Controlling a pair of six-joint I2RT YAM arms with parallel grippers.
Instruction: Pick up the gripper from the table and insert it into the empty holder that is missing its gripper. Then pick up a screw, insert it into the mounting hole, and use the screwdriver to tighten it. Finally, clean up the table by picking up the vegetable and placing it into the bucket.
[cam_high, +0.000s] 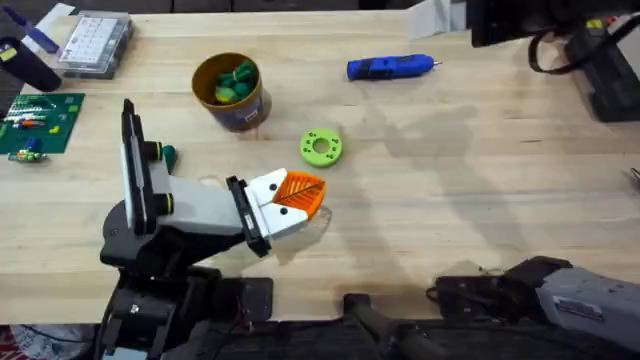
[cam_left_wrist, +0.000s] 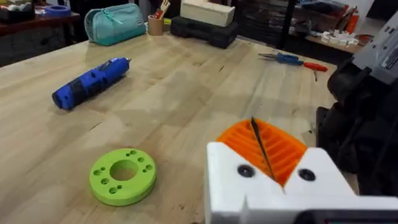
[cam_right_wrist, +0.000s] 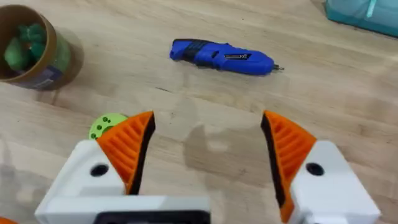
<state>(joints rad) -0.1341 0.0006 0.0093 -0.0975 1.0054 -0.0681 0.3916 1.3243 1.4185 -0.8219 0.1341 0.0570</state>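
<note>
On a pale wood-grain table (cam_high: 480, 190), the white, tapered holder (cam_high: 205, 210) ends in one black plate, and the gripper (cam_high: 292, 195) sits against that plate, a small white block with orange ribbed fingers pointing toward the table's middle. A tall black upright (cam_high: 133, 160) rises from the holder's dark jointed base.

Behind it stands one round yellow bucket (cam_high: 248, 112) with a dark label band. Rounded, glossy green vegetable pieces (cam_high: 236, 82) lie inside it, at least two; an exact count cannot be made. One lime-green flat ring (cam_high: 321, 147), pierced by a centre hole and small outer holes, lies between the bucket and the gripper. One bright blue, pen-shaped screwdriver (cam_high: 390, 67) lies well apart at the far side, its thin metal tip pointing right.

In the left wrist view, the left gripper (cam_left_wrist: 264, 149) has its two orange ribbed fingers pressed together on nothing. In the right wrist view, the right gripper (cam_right_wrist: 208, 121) stands spread wide and empty above bare wood.

One green circuit board (cam_high: 40, 122) and one clear plastic box (cam_high: 95, 42) sit at the far left.
</note>
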